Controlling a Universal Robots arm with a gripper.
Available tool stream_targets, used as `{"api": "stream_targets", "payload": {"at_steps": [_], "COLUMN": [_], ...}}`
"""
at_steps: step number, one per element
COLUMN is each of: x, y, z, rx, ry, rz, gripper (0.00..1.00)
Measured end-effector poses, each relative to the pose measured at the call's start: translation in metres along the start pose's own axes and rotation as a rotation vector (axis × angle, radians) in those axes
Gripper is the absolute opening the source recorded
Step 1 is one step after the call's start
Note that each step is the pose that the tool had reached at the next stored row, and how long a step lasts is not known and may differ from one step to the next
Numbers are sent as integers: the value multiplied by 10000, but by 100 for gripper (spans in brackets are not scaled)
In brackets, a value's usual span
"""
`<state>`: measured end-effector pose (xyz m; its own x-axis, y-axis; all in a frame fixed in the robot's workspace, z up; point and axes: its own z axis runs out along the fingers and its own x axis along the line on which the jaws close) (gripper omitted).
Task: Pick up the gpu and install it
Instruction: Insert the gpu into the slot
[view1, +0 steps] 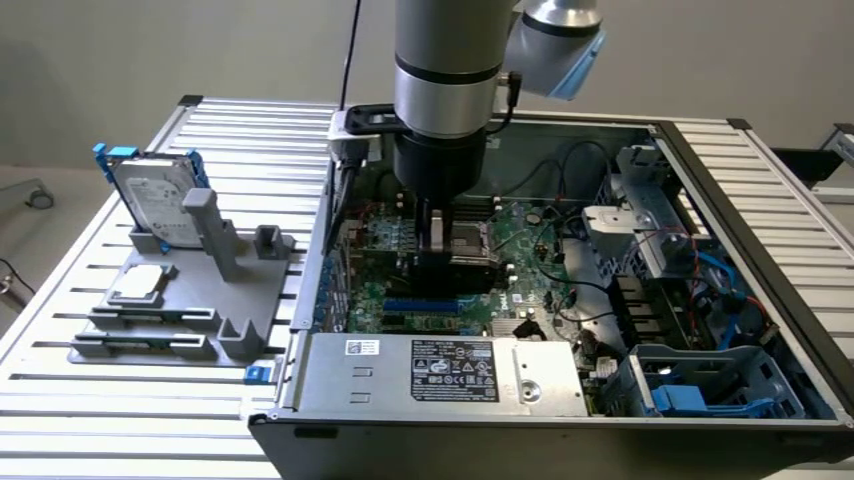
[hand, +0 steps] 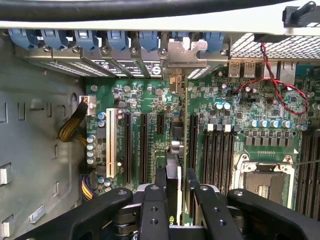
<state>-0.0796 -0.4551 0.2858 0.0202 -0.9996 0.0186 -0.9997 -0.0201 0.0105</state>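
My gripper (view1: 445, 245) reaches down inside the open computer case (view1: 747, 200), over the green motherboard (view1: 534, 270). It is shut on the gpu (hand: 183, 125), which the wrist view shows edge-on as a thin card between the black fingers (hand: 160, 182). The card stands upright among the black expansion slots (hand: 143, 145). Its grey metal end bracket (hand: 186, 52) lies against the row of rear slot openings. In the exterior view the gpu (view1: 465, 258) is a dark block under the wrist. I cannot tell whether its edge sits in a slot.
A grey fixture (view1: 174, 320) at the exterior view's left carries a hard drive in a blue frame (view1: 154, 200) and a small silver chip (view1: 143, 283). Inside the case are the power supply (view1: 441, 370), the processor socket (hand: 265, 182), a red-black wire (hand: 280, 92) and blue slot clips (hand: 100, 37).
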Motion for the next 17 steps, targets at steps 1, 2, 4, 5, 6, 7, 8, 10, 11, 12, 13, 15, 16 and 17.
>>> {"api": "stream_targets", "payload": {"at_steps": [1,2,4,5,6,7,8,10,11,12,13,15,16,17], "x": [0,-1,-2,-2,-2,-2,-2,-3,-3,-3,-3,-3,-3,-2], "y": [1,4,14,21,29,34,34,34,34,34,34,34,34,34], "z": [0,1,14,24,35,45,54,74,84,93,99,110,118,124], "rx": [-1,-2,1,3,6,8,9,9,10,10,10,9,10,10], "ry": [2,2,-1,-2,-4,-6,-9,-15,-19,-23,-25,-25,-26,-25], "rz": [2,3,2,2,2,2,2,1,0,1,2,1,1,1], "gripper": [26,26,26,26,26,26,26,26,26,26,26,26,26,26]}}
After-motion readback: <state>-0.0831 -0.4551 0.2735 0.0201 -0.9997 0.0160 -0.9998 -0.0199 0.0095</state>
